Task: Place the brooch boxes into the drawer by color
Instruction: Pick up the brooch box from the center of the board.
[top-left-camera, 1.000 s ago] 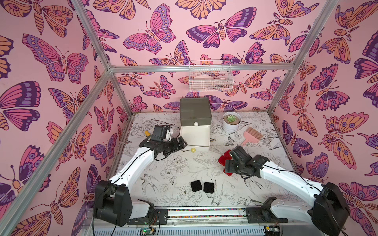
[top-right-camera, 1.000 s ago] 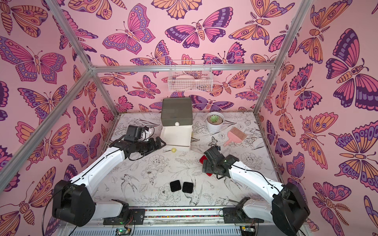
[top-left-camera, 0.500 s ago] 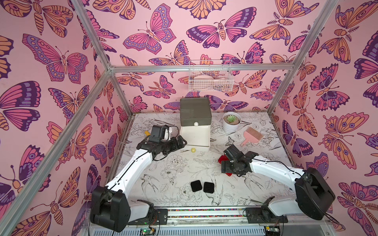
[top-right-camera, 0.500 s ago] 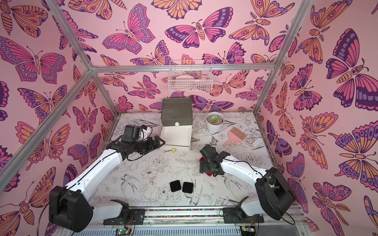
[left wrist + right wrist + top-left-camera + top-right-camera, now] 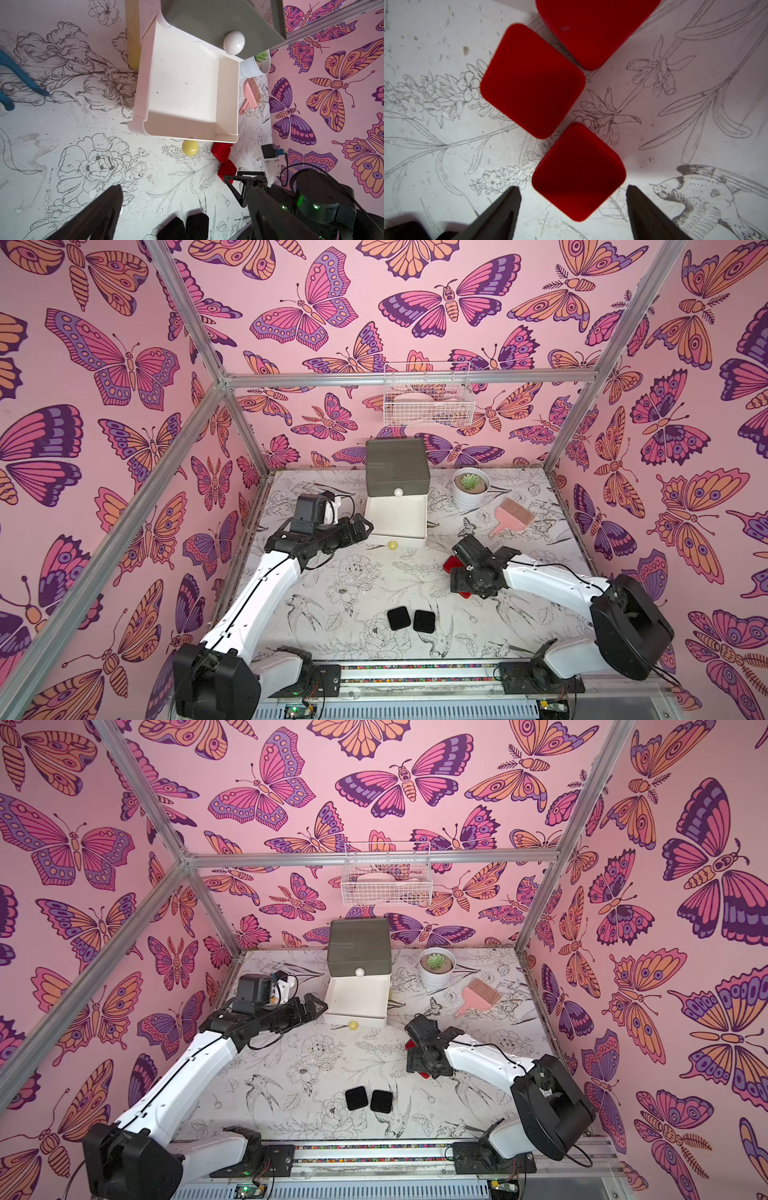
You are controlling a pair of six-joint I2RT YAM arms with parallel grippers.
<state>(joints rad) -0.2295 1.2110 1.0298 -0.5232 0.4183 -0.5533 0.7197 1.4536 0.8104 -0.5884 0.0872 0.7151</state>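
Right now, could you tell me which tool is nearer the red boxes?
Right. The right tool hovers above the red boxes; the left tool sits beside the open white drawer, well away.

Both arms are built of glossy white link shells joined by bulky black joint housings: the left arm [image 5: 266, 585] at 8 o'clock and the right arm [image 5: 548, 578] at 4 o'clock in both top views. A thin black cable is run along each white link. Black, ribbed, wedge-shaped fingers are carried by the left gripper [image 5: 368, 526] and the right gripper [image 5: 572, 187]. Small green lights are lit on the right wrist housing [image 5: 315, 207].
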